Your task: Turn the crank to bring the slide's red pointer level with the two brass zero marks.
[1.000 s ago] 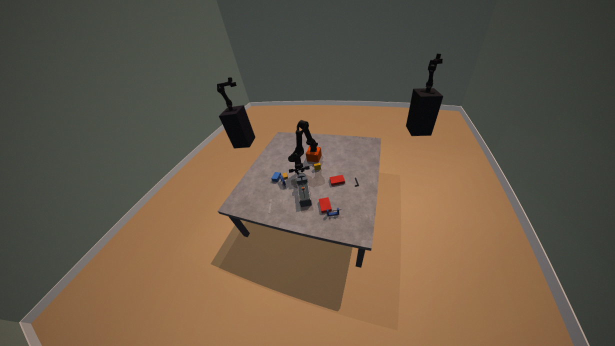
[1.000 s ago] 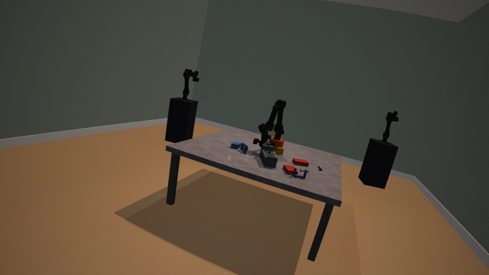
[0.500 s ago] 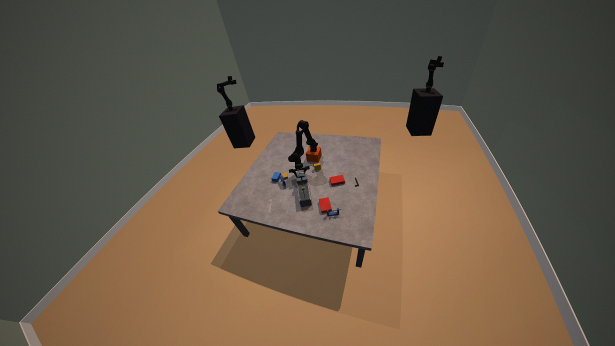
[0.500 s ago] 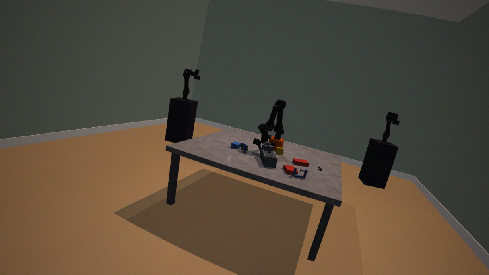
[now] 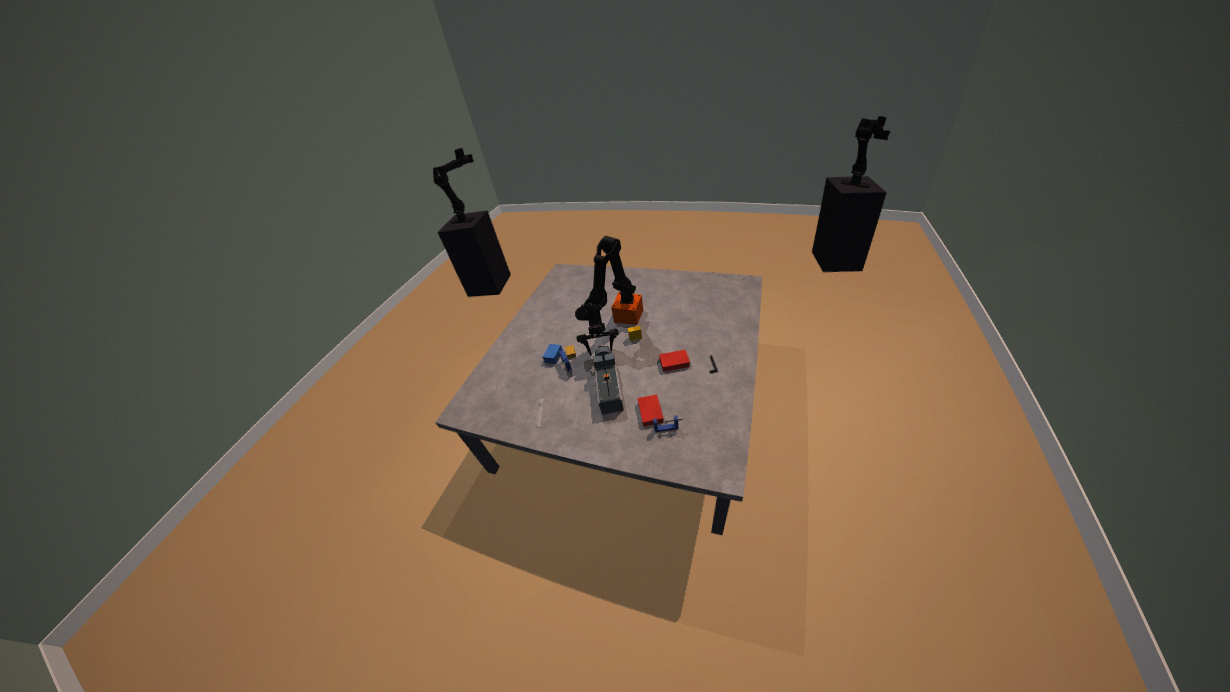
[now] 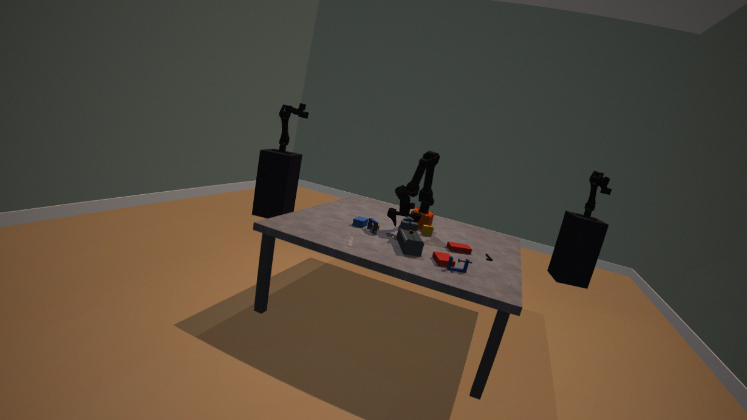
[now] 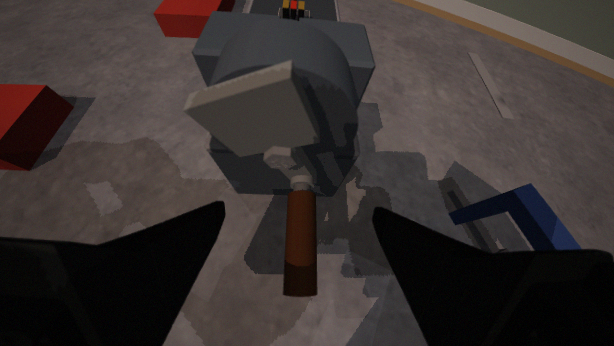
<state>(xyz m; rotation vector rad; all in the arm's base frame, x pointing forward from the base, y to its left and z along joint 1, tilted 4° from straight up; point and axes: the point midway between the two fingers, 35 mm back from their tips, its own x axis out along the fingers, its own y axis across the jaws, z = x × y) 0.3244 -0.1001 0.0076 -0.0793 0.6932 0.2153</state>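
Note:
The grey machine (image 5: 608, 391) (image 6: 410, 244) (image 7: 280, 45) stands on the table. In the wrist view its crank has a pale plate (image 7: 255, 112) and a brown handle (image 7: 301, 230) that points toward me. The red pointer (image 7: 294, 5) shows at the top edge of the wrist view, with yellow brass-coloured marks on both sides; it is too small and cut off to tell whether they are exactly level. My gripper (image 7: 300, 211) (image 5: 599, 348) is open, one finger on each side of the handle, touching neither side of it.
Red blocks (image 5: 674, 360) (image 5: 650, 409) lie on one side of the machine. A blue clamp (image 7: 537, 215) and a blue block (image 5: 552, 353) (image 6: 360, 221) lie on the other. A second blue clamp (image 5: 666, 426) (image 6: 458, 269) lies by a red block. A yellow block (image 5: 634, 333) (image 6: 427, 230) is near the orange base (image 5: 627, 309).

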